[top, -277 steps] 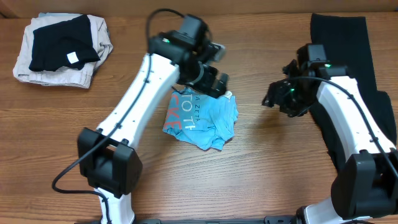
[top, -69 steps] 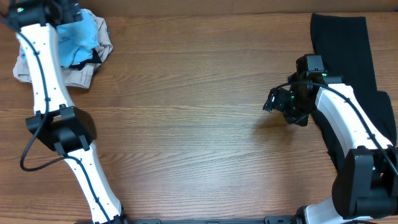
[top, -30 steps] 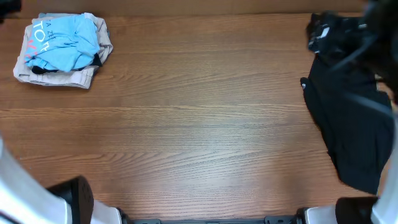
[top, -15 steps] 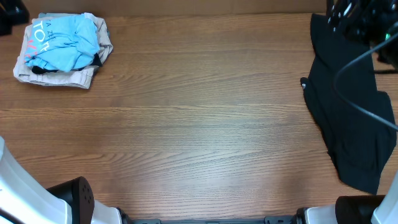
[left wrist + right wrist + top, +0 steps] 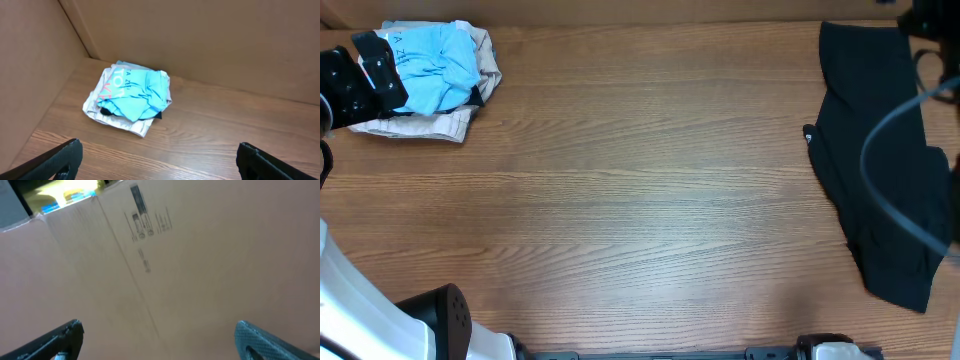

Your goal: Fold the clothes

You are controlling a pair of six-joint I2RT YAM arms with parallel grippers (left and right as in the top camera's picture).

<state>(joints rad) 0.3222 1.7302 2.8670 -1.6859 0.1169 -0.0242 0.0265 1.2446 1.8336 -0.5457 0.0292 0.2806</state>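
The blue shirt (image 5: 435, 62) lies bunched up on top of a small pile in the far left corner of the tabletop (image 5: 640, 200). It is soft and wrinkly, with white and red letters on one side. Under it is a pale cloth (image 5: 425, 122), folded flat. A bit of dark cloth (image 5: 106, 111) peeks out between the two.

The long black cloth (image 5: 880, 170) lies flat along the right side of the tabletop, well apart from the pile. It is plain and dark, gets narrower at the near end, and has a bumpy edge.

The left end effector (image 5: 160, 162) hangs above the tabletop and looks at the pile. Its two black fingers (image 5: 60, 159) are spread wide, one in each bottom corner of the wrist view. Nothing is between them, and they touch nothing. From overhead it shows as a black block at the left edge, just beside the pile.

The right end effector (image 5: 160, 345) faces a brown cardboard wall (image 5: 200, 270) with small printed marks on it. Its fingers (image 5: 270, 340) are spread wide too, and they hold nothing.

The tabletop is brown wood with long grain lines. More cardboard stands behind the pile and to its left.
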